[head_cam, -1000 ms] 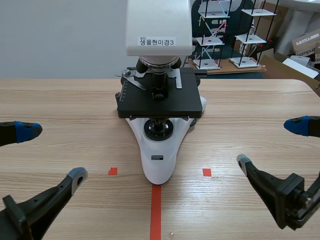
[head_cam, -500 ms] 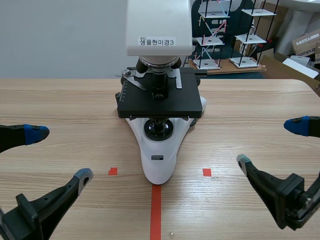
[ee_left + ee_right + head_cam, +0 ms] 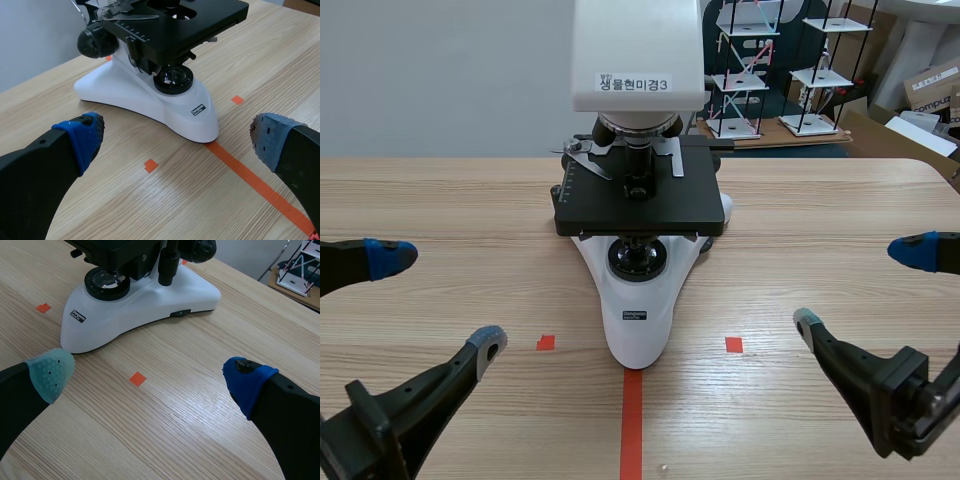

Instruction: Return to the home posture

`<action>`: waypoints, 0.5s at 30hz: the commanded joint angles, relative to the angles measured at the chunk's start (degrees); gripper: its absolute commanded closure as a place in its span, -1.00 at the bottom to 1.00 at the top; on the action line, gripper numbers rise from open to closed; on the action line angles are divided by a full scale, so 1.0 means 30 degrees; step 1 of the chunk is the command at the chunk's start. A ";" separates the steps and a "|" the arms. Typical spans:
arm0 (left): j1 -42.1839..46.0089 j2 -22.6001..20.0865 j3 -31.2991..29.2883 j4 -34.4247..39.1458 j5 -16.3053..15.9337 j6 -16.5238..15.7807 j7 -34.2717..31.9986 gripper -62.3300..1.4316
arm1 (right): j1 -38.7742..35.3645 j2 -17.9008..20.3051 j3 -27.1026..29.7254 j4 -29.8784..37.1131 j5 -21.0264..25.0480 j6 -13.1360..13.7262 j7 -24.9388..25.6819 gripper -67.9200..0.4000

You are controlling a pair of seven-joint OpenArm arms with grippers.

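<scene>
**Item 1 – L end effector** (image 3: 439, 300): low at near-left of bench (image 3: 470, 200). Fingers wide apart, released, nothing betw. them. L blue pad (image 3: 382, 258) is farther from robot, L grey pad (image 3: 488, 344) nearer. Well apart from microscope.

**Item 2 – R end effector** (image 3: 858, 286): low at near-right of bench, mirror pose. Likewise released and empty. R blue pad (image 3: 912, 250) is farther, R grey-green pad (image 3: 806, 322) nearer.

**Item 3 – microscope** (image 3: 638, 305): upright at bench centre, betw. both arms, touched by neither. White base narrows toward robot, w/ black stage (image 3: 638, 205) above it and white head w/ printed label (image 3: 633, 84).

**Item 4 – marks:** orange-red tape line (image 3: 631, 420) runs from base tip to near edge. L square (image 3: 546, 342) and R square (image 3: 734, 344) flank the base.

**Item 5 – bkgd:** shelf models (image 3: 740, 70) and cardboard boxes (image 3: 932, 85) beyond far edge.
</scene>
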 commanded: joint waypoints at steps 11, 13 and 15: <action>-0.0998 0.0867 0.0029 0.0204 -0.0117 -0.0175 -0.0124 -0.99 | -0.0036 0.0153 0.0044 0.0255 0.0131 -0.0066 0.0291 -1.00; -0.0991 0.0860 0.0029 0.0204 -0.0117 -0.0175 -0.0117 -0.99 | -0.0036 0.0153 0.0044 0.0255 0.0131 -0.0066 0.0291 -1.00; -0.0991 0.0860 0.0029 0.0204 -0.0117 -0.0175 -0.0117 -0.99 | -0.0036 0.0153 0.0044 0.0255 0.0131 -0.0066 0.0291 -1.00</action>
